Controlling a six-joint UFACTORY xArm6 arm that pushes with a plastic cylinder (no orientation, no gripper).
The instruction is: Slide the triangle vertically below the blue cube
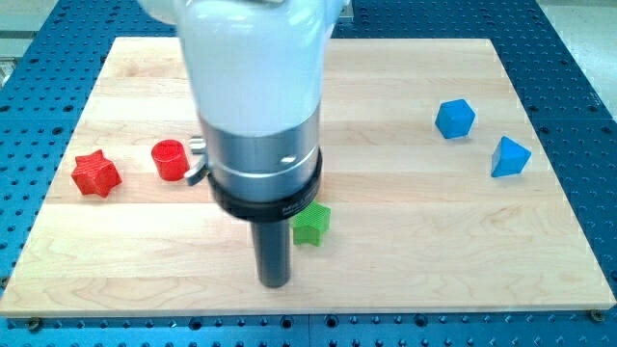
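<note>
A blue cube (pixel 455 119) sits on the wooden board (pixel 405 241) at the view's upper right. A blue triangle (pixel 510 157) lies just below and to the right of it, apart from it. My tip (pixel 275 283) rests on the board near the view's bottom centre, far left of both blue blocks. The rod and the arm's wide body rise above it.
A green block (pixel 311 225) lies just right of the rod, partly hidden by the arm. A red cylinder (pixel 171 159) and a red star (pixel 95 173) sit at the view's left. A blue perforated table (pixel 588 87) surrounds the board.
</note>
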